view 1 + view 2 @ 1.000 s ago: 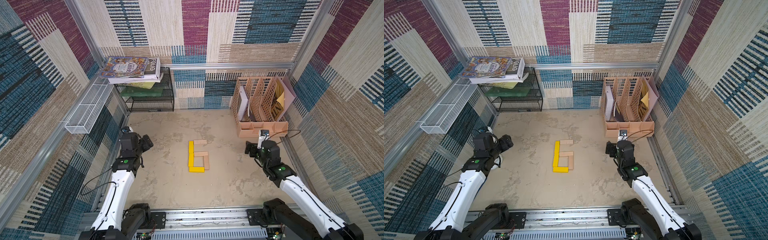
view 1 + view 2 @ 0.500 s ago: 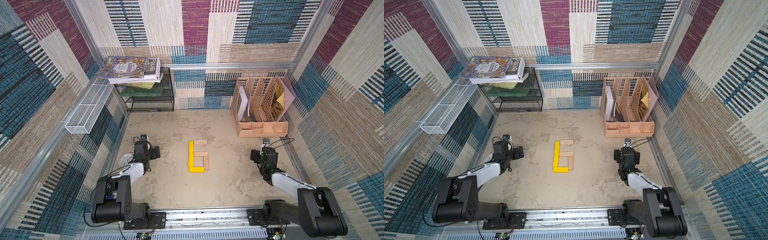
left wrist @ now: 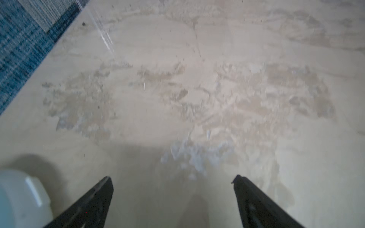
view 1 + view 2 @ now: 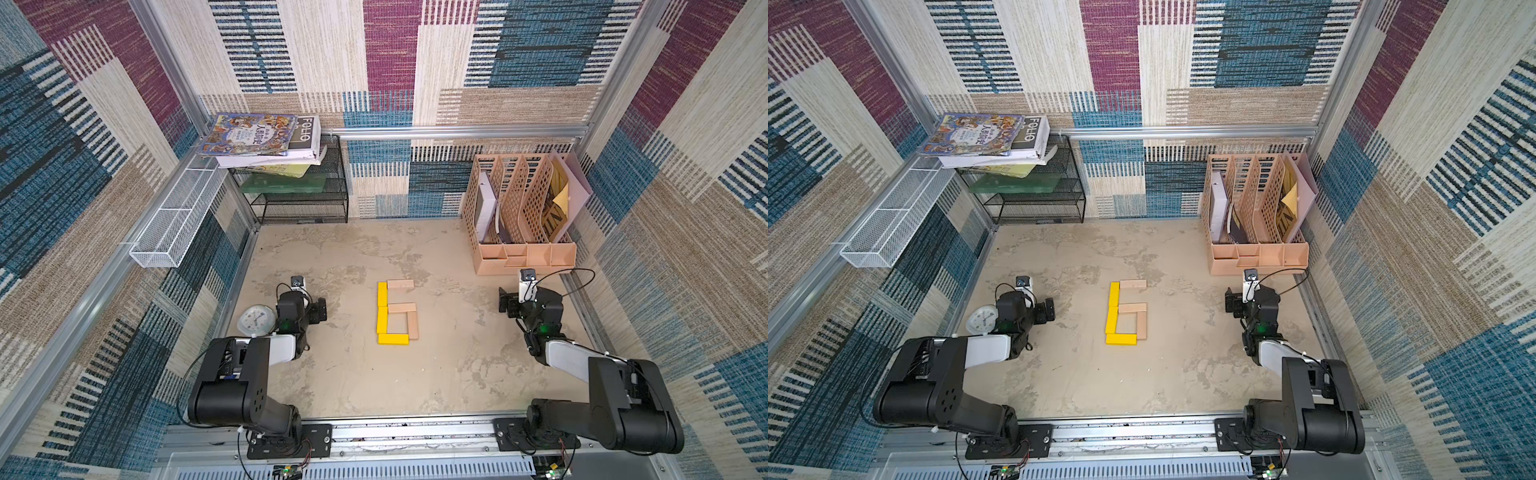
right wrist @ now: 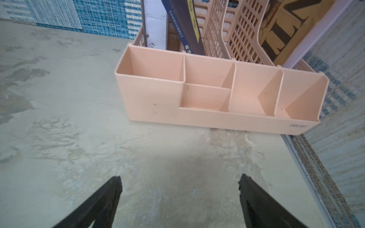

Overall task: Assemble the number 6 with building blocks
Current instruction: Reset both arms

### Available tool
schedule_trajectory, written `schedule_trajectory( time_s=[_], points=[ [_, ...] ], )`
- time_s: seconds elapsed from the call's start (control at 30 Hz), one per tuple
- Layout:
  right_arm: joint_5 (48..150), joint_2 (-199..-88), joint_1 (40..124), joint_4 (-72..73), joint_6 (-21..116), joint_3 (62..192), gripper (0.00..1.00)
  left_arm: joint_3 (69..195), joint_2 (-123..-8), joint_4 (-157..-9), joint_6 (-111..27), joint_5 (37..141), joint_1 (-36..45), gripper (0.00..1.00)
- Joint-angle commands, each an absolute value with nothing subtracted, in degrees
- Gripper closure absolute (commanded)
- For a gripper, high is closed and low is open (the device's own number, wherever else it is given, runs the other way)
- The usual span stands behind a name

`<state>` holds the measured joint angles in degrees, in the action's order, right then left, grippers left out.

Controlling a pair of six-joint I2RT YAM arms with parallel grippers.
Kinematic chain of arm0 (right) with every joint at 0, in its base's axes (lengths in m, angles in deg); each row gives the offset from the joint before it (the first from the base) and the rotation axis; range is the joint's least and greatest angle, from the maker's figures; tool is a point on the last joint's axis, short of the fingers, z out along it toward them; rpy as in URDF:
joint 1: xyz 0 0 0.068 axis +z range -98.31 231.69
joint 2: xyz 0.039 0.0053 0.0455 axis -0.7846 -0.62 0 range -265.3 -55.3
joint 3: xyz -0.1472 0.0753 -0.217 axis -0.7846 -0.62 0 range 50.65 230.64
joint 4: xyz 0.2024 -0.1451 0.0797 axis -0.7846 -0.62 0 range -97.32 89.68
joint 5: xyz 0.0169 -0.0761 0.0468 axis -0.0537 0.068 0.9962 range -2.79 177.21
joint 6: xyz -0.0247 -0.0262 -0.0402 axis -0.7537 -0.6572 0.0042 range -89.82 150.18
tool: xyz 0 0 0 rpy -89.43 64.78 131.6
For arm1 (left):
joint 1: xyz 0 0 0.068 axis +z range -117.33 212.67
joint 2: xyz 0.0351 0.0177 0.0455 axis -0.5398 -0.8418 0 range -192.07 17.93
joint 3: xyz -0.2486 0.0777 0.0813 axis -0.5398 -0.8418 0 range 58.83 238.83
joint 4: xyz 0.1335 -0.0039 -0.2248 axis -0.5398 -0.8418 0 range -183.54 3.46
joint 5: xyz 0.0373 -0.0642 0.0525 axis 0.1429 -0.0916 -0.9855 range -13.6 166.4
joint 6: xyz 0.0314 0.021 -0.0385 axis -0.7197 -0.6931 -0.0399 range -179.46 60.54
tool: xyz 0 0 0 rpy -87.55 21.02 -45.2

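Building blocks (image 4: 401, 308) form number 6 (image 4: 1112, 320) while both jaws gape empty; book (image 4: 305, 132) reads FOLIO.

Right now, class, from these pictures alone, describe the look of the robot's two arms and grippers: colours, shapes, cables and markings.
The left arm and right arm have chunky black joint housings, a white forearm shell and a small green light. Thin black cables loop alongside. The left gripper and right gripper have black, tapering fingers. No markings are legible.
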<state>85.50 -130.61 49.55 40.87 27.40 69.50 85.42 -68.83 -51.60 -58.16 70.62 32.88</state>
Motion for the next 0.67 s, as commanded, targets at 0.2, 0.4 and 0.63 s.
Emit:
schedule_trajectory(
  time_s=[0.2,0.4,0.63],
  points=[
    [88.01,-138.39,50.61,55.50,29.36,68.96,0.04,85.83,-68.55,-48.59,-57.58,69.98,33.39,0.01],
    [89.80,-140.86,49.06,61.61,29.91,67.14,0.04,85.82,-68.56,-48.47,-57.61,69.99,33.37,0.01],
    [88.66,-140.39,49.36,61.05,30.06,67.13,0.04,86.04,-68.67,-48.70,-57.52,70.09,33.46,0.01]
  ],
)
